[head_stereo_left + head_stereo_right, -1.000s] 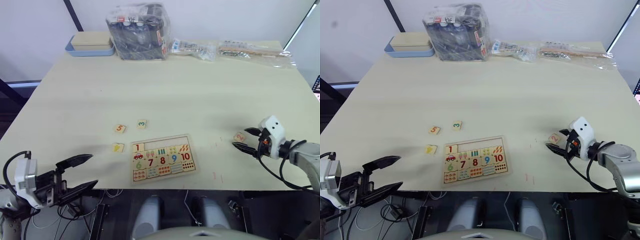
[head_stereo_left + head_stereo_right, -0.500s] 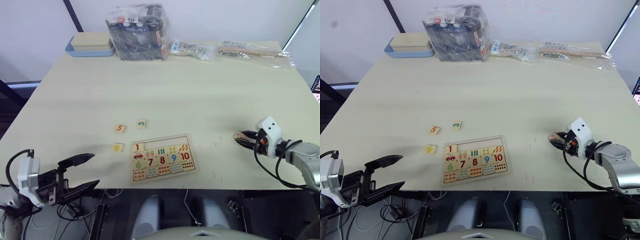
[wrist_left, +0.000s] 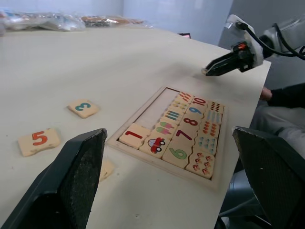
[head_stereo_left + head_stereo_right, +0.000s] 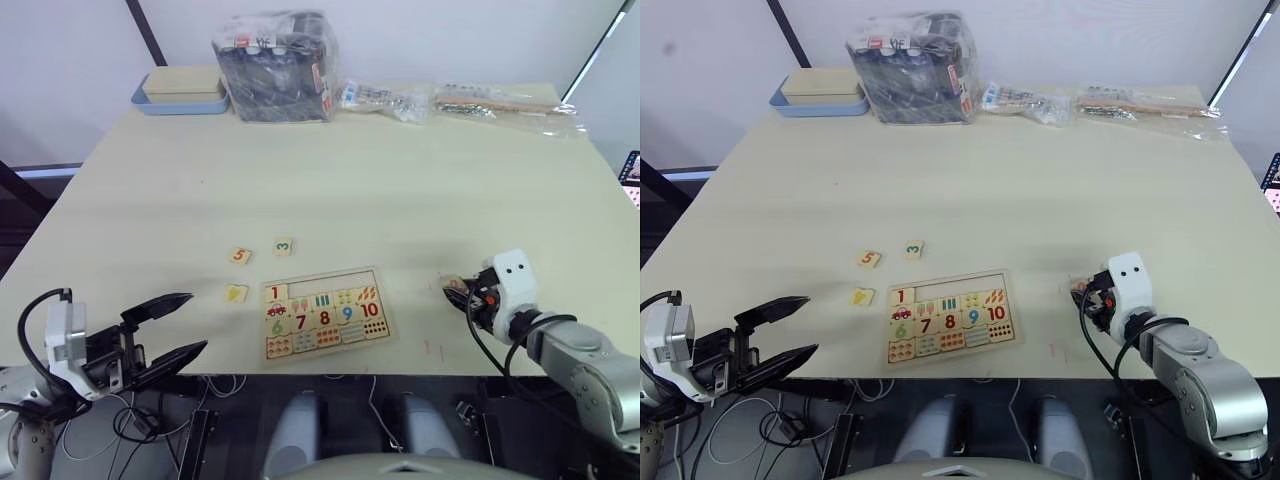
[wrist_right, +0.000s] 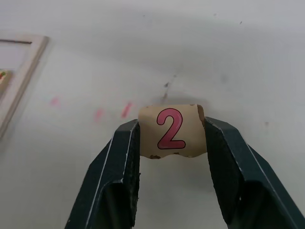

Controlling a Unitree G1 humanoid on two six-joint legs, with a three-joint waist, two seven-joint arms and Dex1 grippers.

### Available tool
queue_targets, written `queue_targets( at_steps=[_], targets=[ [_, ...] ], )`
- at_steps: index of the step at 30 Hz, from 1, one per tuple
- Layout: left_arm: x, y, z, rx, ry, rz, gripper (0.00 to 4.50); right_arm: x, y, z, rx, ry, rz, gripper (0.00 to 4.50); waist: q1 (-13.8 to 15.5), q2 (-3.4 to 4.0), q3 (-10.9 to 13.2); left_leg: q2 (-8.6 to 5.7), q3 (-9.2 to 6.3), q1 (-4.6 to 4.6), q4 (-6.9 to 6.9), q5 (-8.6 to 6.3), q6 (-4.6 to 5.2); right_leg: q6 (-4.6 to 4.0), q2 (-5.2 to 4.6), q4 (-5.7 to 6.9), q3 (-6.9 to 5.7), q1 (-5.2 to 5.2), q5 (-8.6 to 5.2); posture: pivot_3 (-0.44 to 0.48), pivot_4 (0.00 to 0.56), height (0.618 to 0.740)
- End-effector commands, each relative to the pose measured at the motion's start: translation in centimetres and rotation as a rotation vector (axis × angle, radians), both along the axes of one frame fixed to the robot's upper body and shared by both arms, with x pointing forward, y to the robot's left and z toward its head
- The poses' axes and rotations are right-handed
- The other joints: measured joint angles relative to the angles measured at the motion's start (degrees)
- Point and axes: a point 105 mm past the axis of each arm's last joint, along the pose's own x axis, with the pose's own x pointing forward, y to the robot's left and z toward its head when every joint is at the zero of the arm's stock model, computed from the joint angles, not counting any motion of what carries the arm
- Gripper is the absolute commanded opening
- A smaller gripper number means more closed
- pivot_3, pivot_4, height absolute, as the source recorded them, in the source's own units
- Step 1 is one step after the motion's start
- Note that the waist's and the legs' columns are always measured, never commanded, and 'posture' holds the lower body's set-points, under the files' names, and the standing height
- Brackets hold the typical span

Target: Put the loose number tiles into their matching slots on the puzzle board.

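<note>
Wooden 2 tile (image 5: 172, 129) sits pinched by your right claw (image 5: 171, 143) at its edges; a tilt could jam it at the board (image 4: 322, 316); left claw (image 4: 165, 327) gapes empty.

My right gripper (image 5: 172, 131) was clamped from both sides on the "2" tile (image 5: 171, 130), held just above the table off the board's right end, while my left gripper (image 4: 168, 328) hung spread off the near-left table edge.
</note>
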Motion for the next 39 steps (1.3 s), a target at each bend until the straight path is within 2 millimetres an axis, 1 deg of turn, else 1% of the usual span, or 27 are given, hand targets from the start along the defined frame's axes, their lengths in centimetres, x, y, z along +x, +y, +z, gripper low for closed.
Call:
queue_targets(
  at_steps=[1,2,4,6,9,16,22,25,26,27,29,31,32,33,35,36,37,39],
  targets=[
    [0.4,0.1,0.4,0.004,-0.016,0.009,4.50,-0.5,0.5,1.4,-0.043,-0.022,-0.090,1.47,-0.01,0.06,0.04,0.00,-0.01,0.00,0.01,0.00,0.00,0.00,0.00,0.00,-0.01,0.00,0.00,0.000,0.150,0.740],
    [0.4,0.1,0.5,0.004,-0.015,0.009,4.50,-0.5,0.6,1.6,-0.049,-0.020,-0.114,1.47,-0.02,0.08,0.05,0.00,-0.03,0.00,0.00,0.00,0.00,-0.01,0.00,0.01,-0.02,-0.01,0.00,0.000,0.150,0.740],
    [0.6,0.1,0.5,0.005,-0.014,0.010,4.50,-0.7,1.5,1.7,-0.028,-0.004,-0.131,1.47,-0.05,0.11,0.06,0.00,-0.06,-0.02,0.01,0.00,0.00,-0.02,0.01,0.03,-0.05,-0.04,0.00,0.000,0.150,0.740],
    [0.7,0.1,0.5,0.007,-0.014,0.010,4.50,-1.0,2.3,1.4,-0.019,0.018,-0.136,1.47,-0.08,0.17,0.08,0.00,-0.06,-0.06,-0.01,0.00,0.00,-0.04,0.03,0.04,-0.04,-0.09,0.01,0.000,0.150,0.740],
    [0.8,0.1,0.6,0.009,-0.014,0.010,4.50,-1.2,2.9,0.9,-0.018,0.043,-0.146,1.47,-0.12,0.19,0.10,-0.02,-0.05,-0.09,-0.02,0.00,0.00,-0.05,0.01,0.03,-0.03,-0.09,0.01,0.000,0.150,0.740],
    [0.7,0.0,0.9,0.018,-0.006,0.008,4.50,-0.7,3.7,0.5,-0.008,0.064,-0.154,1.47,-0.63,0.22,0.12,-0.01,-0.06,-0.10,-0.02,0.00,0.00,0.09,0.02,0.02,-0.04,-0.11,-0.07,0.000,0.150,0.740],
    [0.6,0.1,1.1,0.022,0.004,0.011,4.50,0.0,5.2,0.6,0.004,0.069,-0.101,1.47,-1.63,0.23,0.12,-0.01,-0.09,-0.10,-0.03,0.00,0.00,0.08,0.02,0.02,-0.05,-0.12,-0.06,0.000,0.150,0.740],
    [0.5,0.1,1.2,0.024,0.012,0.014,4.50,0.2,5.6,0.4,0.011,0.079,-0.093,1.47,-1.71,0.22,0.12,-0.01,-0.08,-0.10,-0.06,0.00,0.00,0.04,0.02,0.02,-0.05,-0.15,-0.04,0.000,0.150,0.740],
    [0.5,0.2,1.1,0.025,0.015,0.014,4.50,0.2,5.6,0.3,0.017,0.083,-0.095,2.49,-1.71,0.22,0.12,-0.01,-0.08,-0.10,-0.08,0.00,0.00,0.04,0.02,0.02,-0.05,-0.15,-0.04,0.000,0.150,0.740],
    [0.5,0.2,1.1,0.026,0.017,0.015,4.50,0.2,5.6,0.2,0.026,0.088,-0.095,2.76,-1.66,0.22,0.12,-0.01,-0.08,-0.10,-0.10,0.00,0.00,0.04,0.01,0.01,-0.05,-0.16,-0.04,0.000,0.150,0.740],
    [0.5,0.3,1.1,0.026,0.020,0.018,4.50,0.2,5.6,0.2,0.046,0.097,-0.097,3.60,-1.60,0.22,0.12,-0.02,-0.09,-0.11,-0.12,0.00,0.00,0.03,0.00,0.01,-0.05,-0.17,-0.04,0.000,0.150,0.740],
    [0.5,0.3,1.0,0.027,0.022,0.019,4.50,0.0,5.5,0.2,0.066,0.103,-0.087,4.25,-1.62,0.20,0.11,-0.01,-0.09,-0.11,-0.12,0.00,0.00,0.04,0.00,0.00,-0.05,-0.17,-0.05,0.000,0.150,0.740],
    [0.5,0.3,1.0,0.026,0.022,0.020,4.50,0.0,5.3,0.5,0.064,0.089,-0.075,4.39,-1.61,0.20,0.10,-0.01,-0.09,-0.11,-0.12,0.00,0.00,0.08,-0.02,0.00,-0.05,-0.16,-0.06,0.000,0.150,0.740],
    [0.5,0.3,0.9,0.025,0.024,0.020,4.50,0.0,5.0,1.3,0.072,0.057,-0.019,4.39,-1.59,0.20,0.11,-0.02,-0.09,-0.11,-0.12,0.00,0.00,0.14,-0.02,0.00,-0.05,-0.16,-0.10,0.000,0.150,0.740],
    [0.6,0.3,0.8,0.015,0.025,0.019,4.50,-1.0,5.1,3.5,0.064,-0.009,0.225,4.39,-1.58,0.24,0.13,-0.03,-0.09,-0.12,-0.12,0.00,0.00,0.17,-0.07,-0.04,-0.06,-0.17,-0.12,0.000,0.150,0.740],
    [0.7,0.2,0.7,0.010,0.026,0.017,4.50,-1.5,5.1,4.3,0.036,-0.018,0.327,4.39,-1.59,0.28,0.19,-0.03,-0.09,-0.13,-0.12,0.00,0.00,0.17,-0.07,-0.05,-0.07,-0.16,-0.12,0.000,0.150,0.740],
    [0.7,0.1,0.6,0.005,0.029,0.008,4.50,-1.6,5.0,5.0,0.019,-0.023,0.402,4.39,-1.60,0.33,0.22,-0.04,-0.08,-0.16,-0.12,-0.01,0.00,0.18,-0.09,-0.08,-0.06,-0.18,-0.11,0.000,0.150,0.740],
    [0.6,-0.1,0.6,-0.004,0.040,-0.015,4.50,-1.5,4.9,6.1,0.004,-0.031,0.480,4.39,-1.62,0.36,0.26,-0.04,-0.07,-0.16,-0.15,-0.01,0.01,0.19,-0.10,-0.15,-0.08,-0.18,-0.11,0.000,0.150,0.740]
  ],
)
